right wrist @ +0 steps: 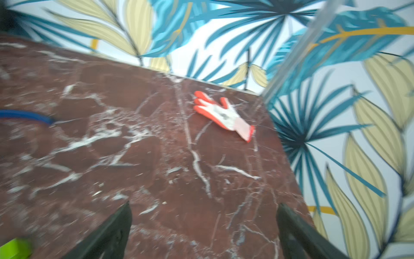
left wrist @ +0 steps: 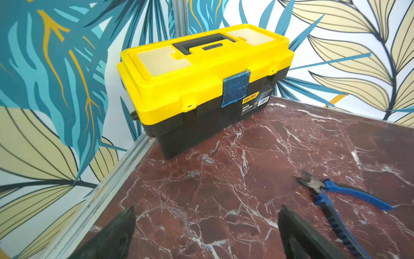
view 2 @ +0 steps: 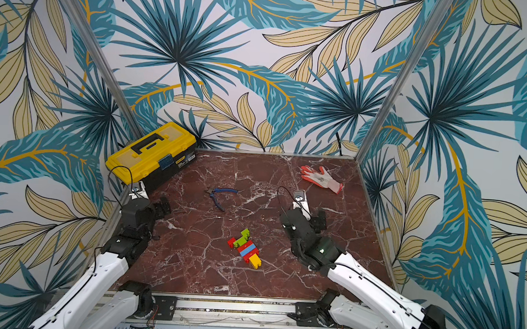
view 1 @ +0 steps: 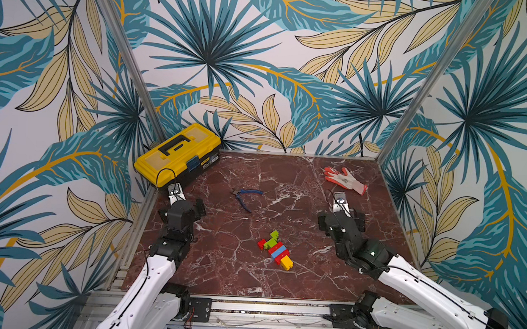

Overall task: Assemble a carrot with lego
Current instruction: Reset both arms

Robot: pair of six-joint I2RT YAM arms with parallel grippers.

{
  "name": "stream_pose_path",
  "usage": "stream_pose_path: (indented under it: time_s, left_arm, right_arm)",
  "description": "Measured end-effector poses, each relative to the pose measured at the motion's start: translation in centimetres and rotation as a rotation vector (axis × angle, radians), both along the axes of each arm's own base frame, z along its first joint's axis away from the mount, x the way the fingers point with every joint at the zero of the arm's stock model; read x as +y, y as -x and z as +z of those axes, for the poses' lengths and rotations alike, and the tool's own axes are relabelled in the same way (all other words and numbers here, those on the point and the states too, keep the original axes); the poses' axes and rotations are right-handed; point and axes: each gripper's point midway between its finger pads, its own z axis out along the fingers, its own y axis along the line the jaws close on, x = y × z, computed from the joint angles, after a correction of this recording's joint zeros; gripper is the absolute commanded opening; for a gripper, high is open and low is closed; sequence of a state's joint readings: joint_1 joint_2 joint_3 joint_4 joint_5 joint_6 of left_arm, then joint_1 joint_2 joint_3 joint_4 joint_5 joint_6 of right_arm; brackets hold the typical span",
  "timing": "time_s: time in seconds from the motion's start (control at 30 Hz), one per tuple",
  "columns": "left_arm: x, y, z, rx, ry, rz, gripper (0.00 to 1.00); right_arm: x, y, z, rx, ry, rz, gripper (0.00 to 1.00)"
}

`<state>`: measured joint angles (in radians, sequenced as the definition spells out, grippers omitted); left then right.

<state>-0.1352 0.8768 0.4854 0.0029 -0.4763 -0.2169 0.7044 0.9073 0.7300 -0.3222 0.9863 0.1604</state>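
The carrot [view 1: 275, 249] [view 2: 245, 248] lies flat on the marble table [view 1: 219, 271] near the front middle. It is a stack of lego with a yellow tip, red and blue bands, and lime-green and red top pieces. Nothing touches it. My left gripper [view 1: 190, 206] [left wrist: 207, 213] hovers open at the table's left side, well away from the carrot, with only bare marble between its fingers. My right gripper [view 1: 346, 217] [right wrist: 203, 210] is open and empty to the right of the carrot. A lime-green piece [right wrist: 14, 249] shows at the edge of the blurred right wrist view.
A yellow toolbox [view 1: 179, 153] [left wrist: 201, 78] stands shut in the back left corner, just beyond my left gripper. Blue-handled pliers [view 1: 246, 197] [left wrist: 336, 197] lie behind the carrot. A red and white glove [view 1: 345, 179] [right wrist: 224, 115] lies at the back right. Patterned walls enclose three sides.
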Motion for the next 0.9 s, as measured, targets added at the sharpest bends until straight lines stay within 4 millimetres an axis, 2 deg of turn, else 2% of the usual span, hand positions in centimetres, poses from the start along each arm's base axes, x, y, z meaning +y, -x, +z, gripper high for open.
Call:
stream_pose_path:
  time_s: [0.07,0.13,0.23,0.27,0.33,0.4,0.5,0.57,0.63,0.7,0.77,0.9]
  left_arm:
    - [0.0,-1.2,-1.4,0.007,-0.027,-0.002,0.99]
    - [0.0,-2.4,-3.5,0.041,-0.048,-0.002,0.99]
    - [0.0,-4.1,-7.0,0.104,-0.068,0.005,0.99]
    - [0.1,-4.4,-8.0,0.124,-0.077,0.008,0.99]
    - [0.2,-4.8,-9.2,0.147,-0.089,0.006,1.00]
    - [0.6,-5.2,-9.2,0.141,-0.092,0.006,0.99]
    - [1.2,-6.1,-8.2,0.094,-0.079,0.005,0.99]
    - [1.6,-6.8,-7.5,0.032,-0.060,-0.006,0.99]
    - [1.9,-7.3,-7.7,0.012,-0.047,-0.028,0.99]
    - [1.7,-7.5,-8.3,0.000,-0.039,-0.061,0.99]
    - [1.2,-7.3,-9.3,0.005,-0.033,-0.094,0.99]
    - [0.6,-7.3,-9.3,-0.008,-0.031,-0.131,0.99]
  right_arm:
    - [-2.6,-0.4,1.1,-0.073,0.006,-0.124,1.00]
    - [-4.7,-1.0,1.3,-0.145,-0.005,-0.223,0.99]
    - [-7.5,-1.5,-2.3,-0.153,0.022,-0.317,1.00]
    - [-8.3,-1.7,-4.1,-0.133,0.036,-0.338,0.99]
    - [-9.5,-2.0,-6.7,-0.103,0.048,-0.364,0.99]
    - [-10.5,-2.7,-8.5,-0.094,0.040,-0.384,0.99]
    - [-11.1,-4.8,-10.4,-0.095,0.034,-0.400,0.99]
    - [-10.8,-6.4,-11.8,-0.074,0.045,-0.381,1.00]
    - [-10.1,-8.2,-13.0,-0.024,0.054,-0.336,0.99]
    - [-9.6,-9.8,-12.7,-0.029,0.028,-0.298,0.99]
    - [-9.9,-11.1,-12.0,-0.045,-0.028,-0.263,0.99]
    - [-11.5,-11.8,-11.6,-0.056,-0.099,-0.242,0.99]
